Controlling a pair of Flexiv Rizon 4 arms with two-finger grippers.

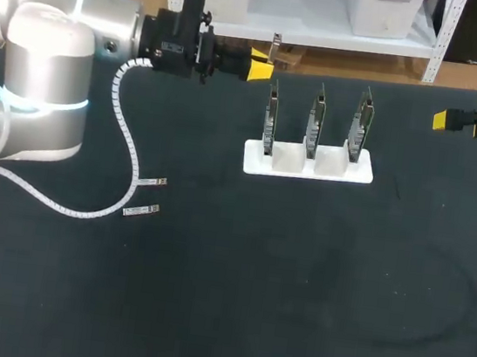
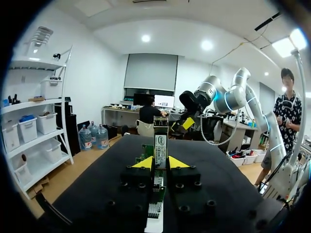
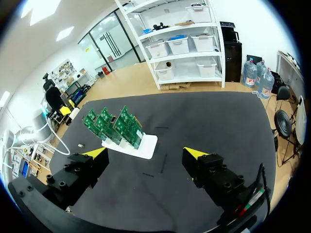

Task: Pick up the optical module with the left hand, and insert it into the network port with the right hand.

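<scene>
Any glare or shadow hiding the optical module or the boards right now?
Head view: no glare on the black table; circuit boards stand out. Left wrist view: the optical module in the left end effector is evenly lit.

- Optical module (image 2: 160,141): slim metal bar with a white label. Stands on end, clamped from both sides by the tips of the left pincer (image 2: 160,162), above the far edge of the desk (image 1: 292,309).
- Network cards (image 1: 316,123): three green boards, upright and side by side in a white rack (image 1: 308,163), at 4 o'clock of the held module. Ports too small to make out.
- Two spare modules (image 1: 152,182): silvery, flat on the desk at 8 o'clock of the rack.
</scene>
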